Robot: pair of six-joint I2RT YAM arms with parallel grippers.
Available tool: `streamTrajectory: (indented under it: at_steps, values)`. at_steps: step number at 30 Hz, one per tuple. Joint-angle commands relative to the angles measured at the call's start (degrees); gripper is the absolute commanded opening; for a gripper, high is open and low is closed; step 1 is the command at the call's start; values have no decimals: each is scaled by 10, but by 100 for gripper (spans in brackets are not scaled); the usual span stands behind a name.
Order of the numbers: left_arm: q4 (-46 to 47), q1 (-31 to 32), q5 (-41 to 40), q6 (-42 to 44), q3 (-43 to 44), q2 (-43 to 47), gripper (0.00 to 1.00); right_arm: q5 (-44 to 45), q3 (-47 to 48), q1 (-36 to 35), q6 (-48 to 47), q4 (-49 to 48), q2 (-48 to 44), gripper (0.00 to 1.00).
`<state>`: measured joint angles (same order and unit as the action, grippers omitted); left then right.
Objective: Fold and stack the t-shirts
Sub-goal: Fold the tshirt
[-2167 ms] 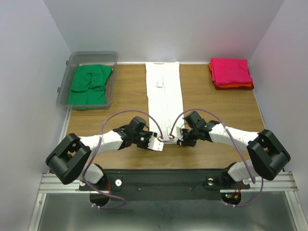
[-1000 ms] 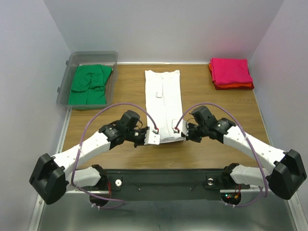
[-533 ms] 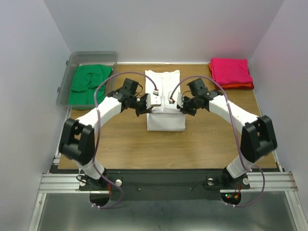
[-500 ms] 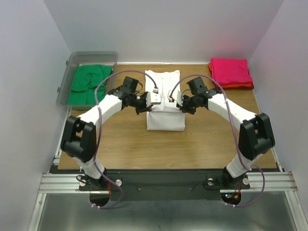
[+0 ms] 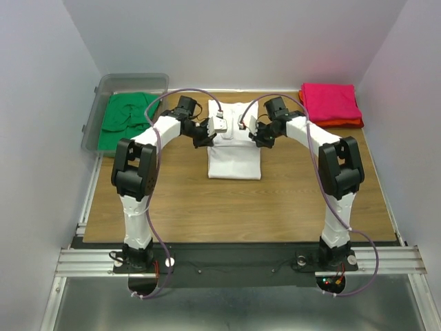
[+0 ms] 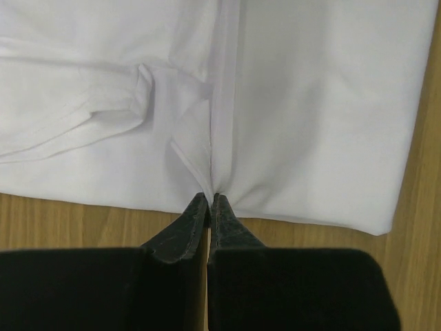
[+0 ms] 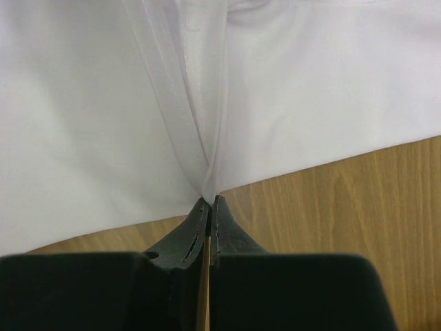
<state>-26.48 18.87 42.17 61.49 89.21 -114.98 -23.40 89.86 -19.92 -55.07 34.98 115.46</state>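
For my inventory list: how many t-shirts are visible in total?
4: white t-shirt at centre; green t-shirt in the bin, far left; magenta t-shirt stacked on the red-orange t-shirt, far right. Others may hide underneath.

— Where could a hand pass?
— Over the table's (image 5: 234,207) bare near half, between the left arm (image 5: 136,214) and right arm (image 5: 335,214).
— What's in the way?
— White shirt (image 5: 234,162) mid-table, bin (image 5: 93,117) far left, pink stack (image 5: 331,102) far right.
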Motion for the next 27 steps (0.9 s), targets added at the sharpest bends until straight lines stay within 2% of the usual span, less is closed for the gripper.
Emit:
streamTrajectory:
  at_steps: [1,3,7,8,9,10,11,12,15,18,22,24,27]
  values:
    - [-4,-22,11,-1,46,-16,0,-9,51,9,0,-13,19,1]
    - [-1,-24,1,-3,55,-27,4,-5,62,9,7,-13,30,1]
    - [8,-25,-11,-30,94,-60,17,19,81,9,24,-27,60,6]
    - [16,-25,-16,-44,98,-66,20,22,86,9,37,-32,64,10]
    - [20,-25,-26,-53,103,-70,22,27,95,9,45,-37,67,25]
    - [28,-27,-31,-64,110,-76,29,30,102,9,63,-40,71,32]
    - [28,-28,-34,-76,115,-79,33,34,108,10,71,-41,71,37]
    - [27,-29,-44,-83,119,-80,45,38,110,11,76,-43,70,42]
    - [25,-37,-49,-107,132,-63,59,54,116,23,94,-51,54,47]
    - [39,-55,-32,-143,120,-33,60,49,118,35,131,-51,17,48]
    - [73,-63,-18,-126,-8,76,60,6,38,37,148,-49,-72,42]
    - [82,-60,-1,-117,-57,124,59,-5,-13,24,153,-47,-108,33]
    - [90,-50,17,-119,-109,141,50,-10,-54,6,168,-47,-124,23]
